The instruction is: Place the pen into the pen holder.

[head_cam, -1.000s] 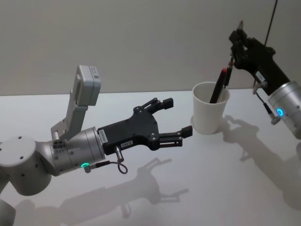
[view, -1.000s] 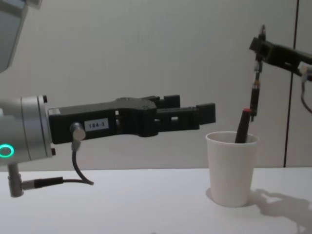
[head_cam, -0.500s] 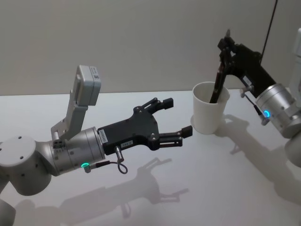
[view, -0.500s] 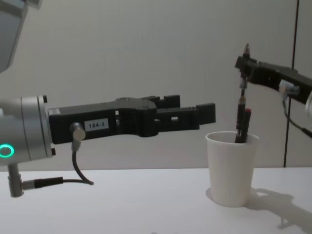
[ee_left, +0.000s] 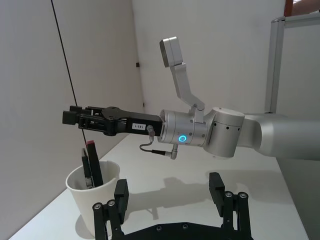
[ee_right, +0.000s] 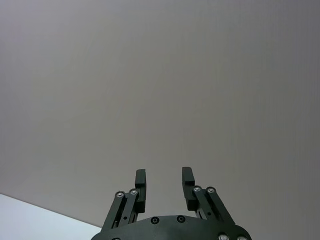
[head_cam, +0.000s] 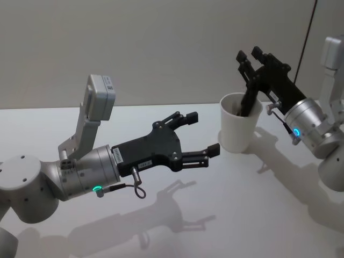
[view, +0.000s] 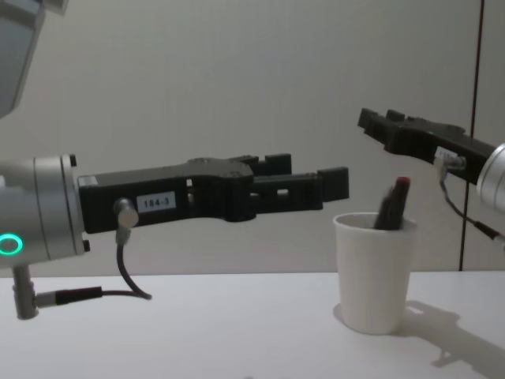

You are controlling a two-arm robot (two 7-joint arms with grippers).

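**Operator:** On the table (head_cam: 177, 236) I have my left arm stretched forward over the near half, its left gripper (head_cam: 203, 135) spread wide with nothing between the fingers, idle and well apart from the work.

**Supervisor:** And the right side?

**Operator:** My right gripper (head_cam: 249, 56) hangs above the far edge of the pen holder (head_cam: 236, 134), its fingers spread apart and bare; the right wrist view confirms the gap between them holds nothing but wall.

**Supervisor:** Then where is the pen?

**Operator:** Standing inside the cup. The pen (view: 392, 204) leans against the rim, dark body down in the holder, dark end poking out above the lip. From the left wrist view I see the pen (ee_left: 94, 167) the same way, propped in the white cup (ee_left: 95, 197).

**Supervisor:** Touching the claw?

**Operator:** No. From the chest view the fingers sit above and just beside its top end, apart from it.

**Supervisor:** So what is left?

**Operator:** I judge the placing done. Only drawing the right arm clear without knocking the cup seems to remain.
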